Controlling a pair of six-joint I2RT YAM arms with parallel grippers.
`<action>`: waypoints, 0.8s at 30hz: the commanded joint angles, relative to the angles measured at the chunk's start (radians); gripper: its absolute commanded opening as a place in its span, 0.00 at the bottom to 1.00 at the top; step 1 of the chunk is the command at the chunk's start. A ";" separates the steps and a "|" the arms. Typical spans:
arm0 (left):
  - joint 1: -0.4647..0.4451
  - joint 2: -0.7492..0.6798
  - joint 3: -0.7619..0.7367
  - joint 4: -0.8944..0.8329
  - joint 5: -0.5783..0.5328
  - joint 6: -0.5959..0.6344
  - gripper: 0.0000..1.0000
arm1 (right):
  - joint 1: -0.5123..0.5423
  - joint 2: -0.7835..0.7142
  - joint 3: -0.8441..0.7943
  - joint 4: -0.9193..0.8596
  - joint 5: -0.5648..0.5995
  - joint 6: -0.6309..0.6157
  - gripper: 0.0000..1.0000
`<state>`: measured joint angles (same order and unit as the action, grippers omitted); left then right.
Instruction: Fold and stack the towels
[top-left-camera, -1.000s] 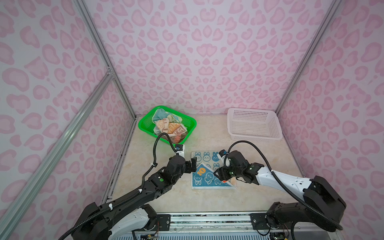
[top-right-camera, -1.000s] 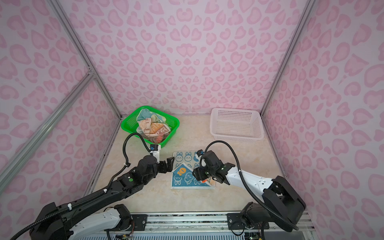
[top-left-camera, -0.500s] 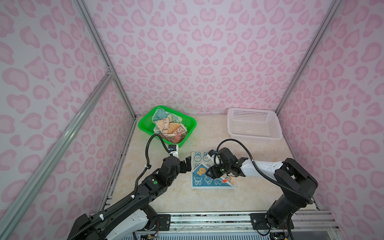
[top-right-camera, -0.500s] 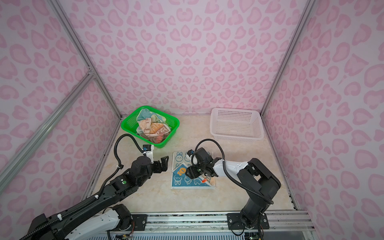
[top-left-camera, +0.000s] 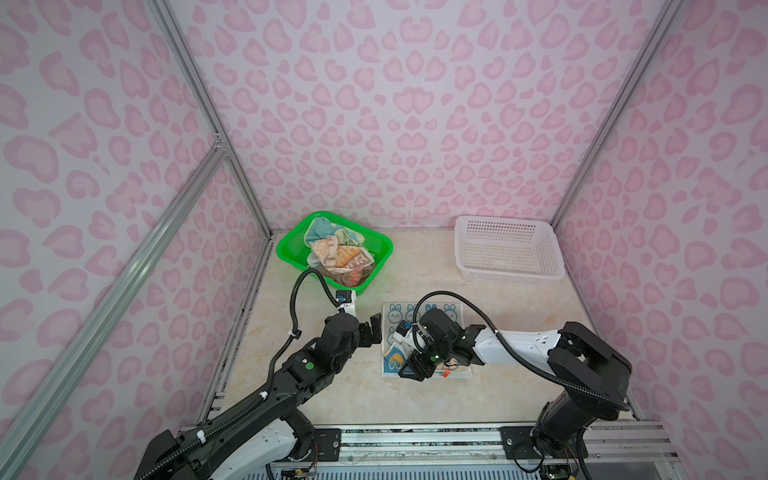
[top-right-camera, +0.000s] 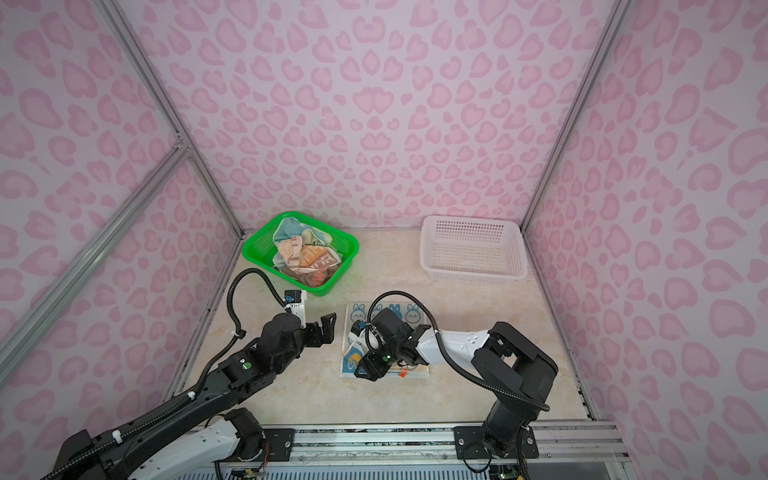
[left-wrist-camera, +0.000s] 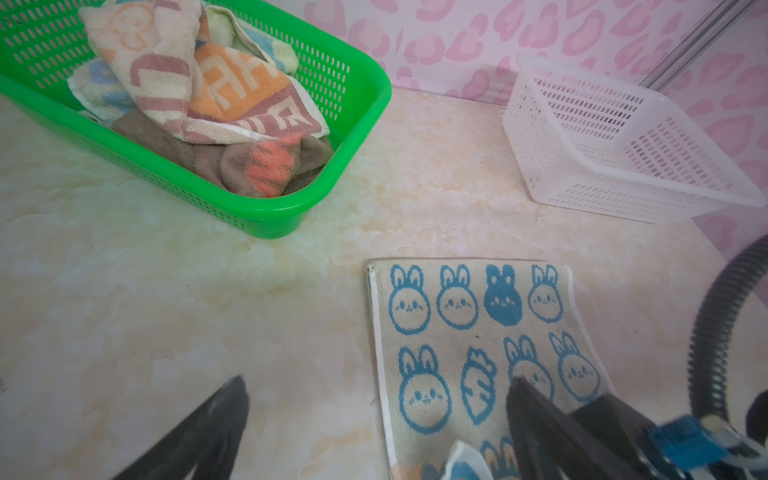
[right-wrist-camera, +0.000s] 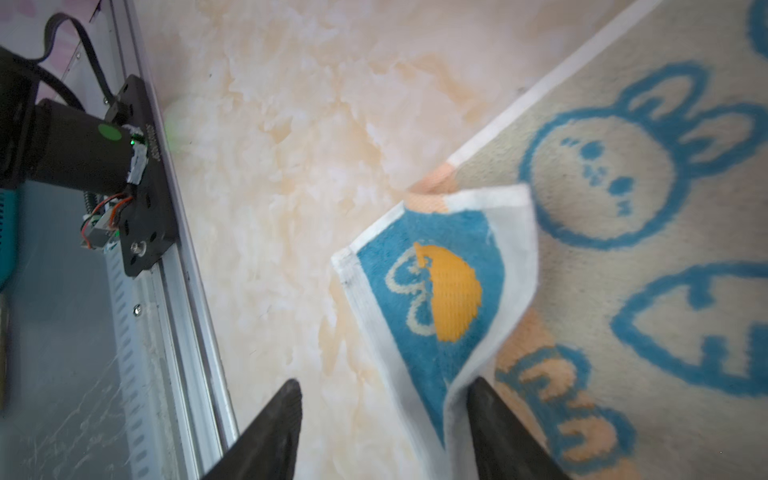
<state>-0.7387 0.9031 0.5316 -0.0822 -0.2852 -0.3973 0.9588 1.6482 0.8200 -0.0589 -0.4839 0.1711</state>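
Pink blotched walls (top-left-camera: 415, 104) close in a pale marbled tabletop (top-left-camera: 419, 266). Flat on it, toward the front and a little right of the middle, lies the cream towel with blue rabbits (top-left-camera: 395, 316). It is spread out except for its near left corner (right-wrist-camera: 436, 282), which is turned up to show a blue back with an orange patch. The right gripper (right-wrist-camera: 382, 384) is down at that corner. In its wrist view the jaws stand apart and the lifted flap runs between them, lying against one finger, not pinched. The left gripper (top-left-camera: 372, 328) hovers just beside the towel's left edge, its jaws spread wide with nothing in them. The other towels (top-left-camera: 336, 253) sit crumpled together in the green basket (top-left-camera: 291, 245) at the back left: a lettered one (left-wrist-camera: 232, 91) on top, a brown-and-orange one (left-wrist-camera: 270, 166) at the near end, a pale one with teal (top-left-camera: 322, 228) at the far end. The white basket (top-left-camera: 507, 276) stands at the back right, well apart from the spread towel
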 joint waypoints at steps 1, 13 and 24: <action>0.001 0.003 0.010 -0.019 -0.032 -0.001 0.98 | 0.015 -0.011 -0.006 -0.035 -0.054 -0.023 0.63; 0.037 0.309 0.221 -0.094 -0.027 0.020 0.98 | -0.137 -0.181 -0.017 -0.077 0.224 0.085 0.61; 0.099 0.769 0.549 -0.167 0.084 0.025 0.92 | -0.393 -0.132 0.036 -0.043 0.455 0.142 0.61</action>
<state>-0.6449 1.6138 1.0229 -0.2119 -0.2184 -0.3813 0.5957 1.5005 0.8597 -0.1261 -0.1036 0.2790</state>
